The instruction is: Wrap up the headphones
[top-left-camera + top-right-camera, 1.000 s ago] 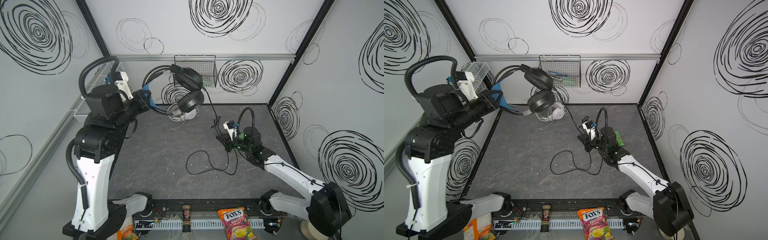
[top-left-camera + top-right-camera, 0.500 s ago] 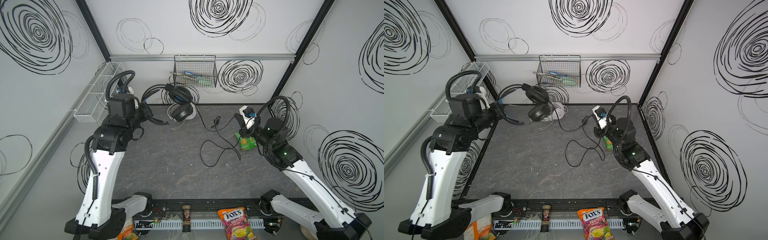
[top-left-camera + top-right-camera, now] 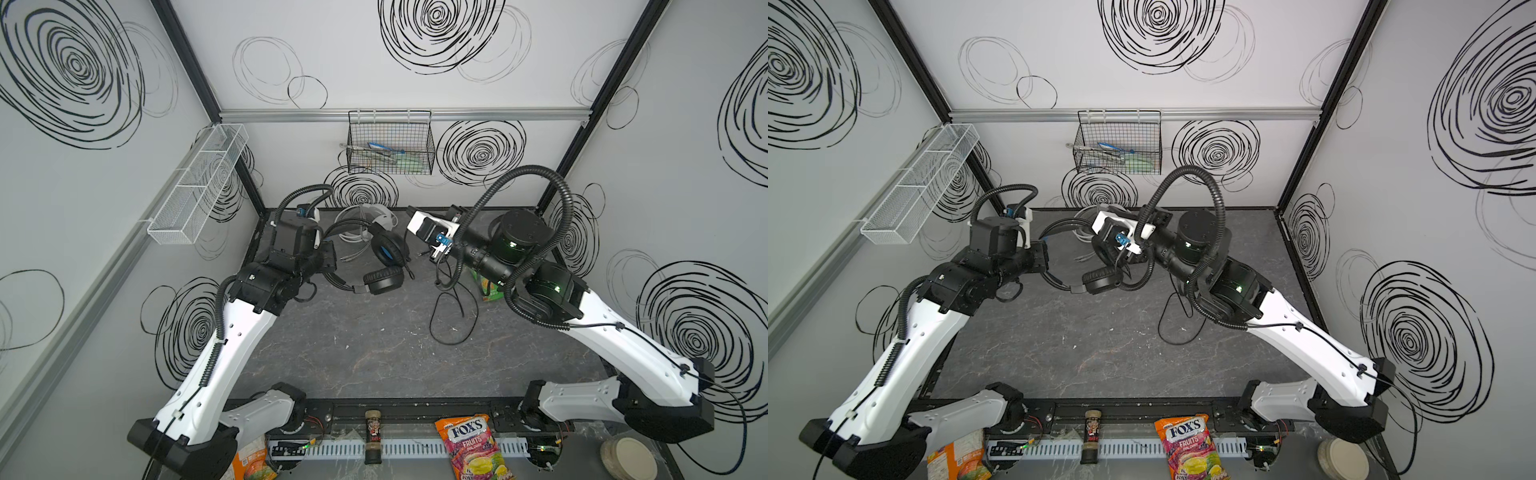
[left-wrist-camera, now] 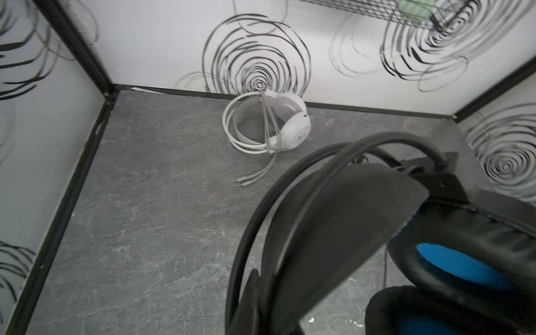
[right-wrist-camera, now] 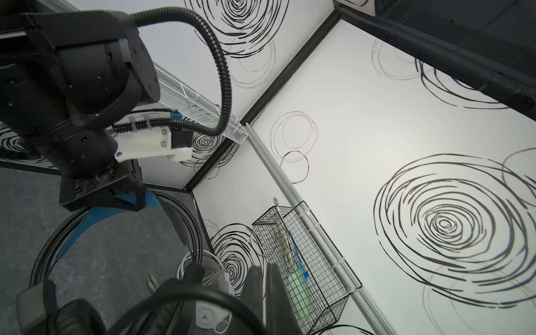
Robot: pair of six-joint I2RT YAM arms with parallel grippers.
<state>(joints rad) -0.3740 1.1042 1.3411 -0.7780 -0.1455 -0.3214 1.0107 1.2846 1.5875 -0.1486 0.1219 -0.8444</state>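
Winding looks like the step in hand. The left claw [image 3: 332, 266] is clenched on the black headset [image 3: 386, 251] by its blue-lined headband, lowering it, still well above the desk [image 3: 353, 357]. The right claw [image 5: 264, 268] is pinched shut, apparently on the black cable [image 3: 431, 318]. Keep that cable lightly taut and lay the turns across the band, drawing the slack loop off the desk without snagging. The headset's long axis runs across the desk, earcups toward the right arm. The white headset [image 4: 290, 121] lies by the back wall, its cable wound.
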